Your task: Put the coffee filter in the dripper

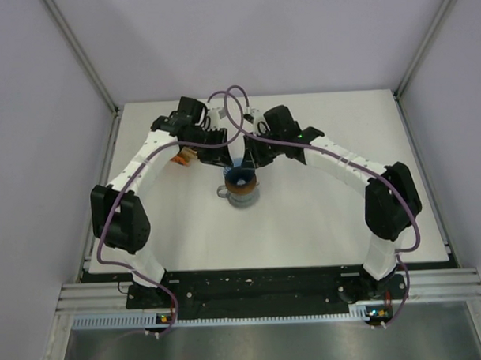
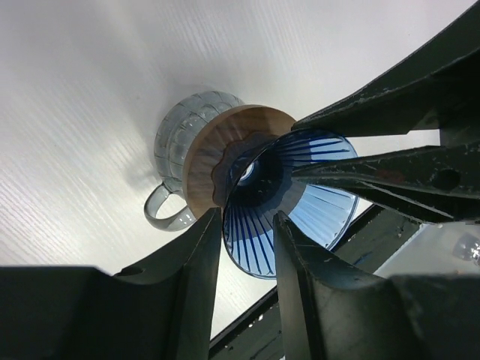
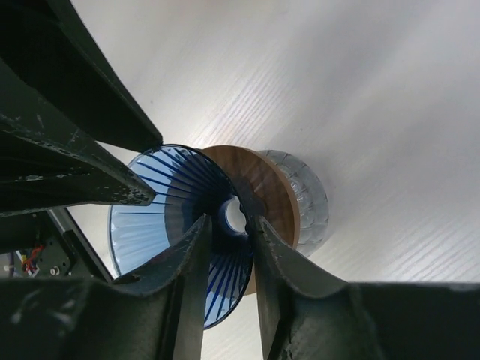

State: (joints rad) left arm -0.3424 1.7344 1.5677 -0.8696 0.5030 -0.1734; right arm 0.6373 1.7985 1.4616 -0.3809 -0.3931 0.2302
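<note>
The blue ribbed dripper sits on a brown ring on the grey handled mug at mid-table. Its inside shows bare in the left wrist view and the right wrist view. No coffee filter shows in the dripper. My left gripper hangs just over the dripper's rim, jaws a narrow gap apart with nothing between them. My right gripper hangs over the opposite rim the same way, empty. Each gripper's fingers show in the other's wrist view, tips close to the dripper.
An orange packet lies behind and left of the mug, partly under the left arm. Both arms reach in from the sides and meet above the mug. Grey walls enclose the white table on three sides.
</note>
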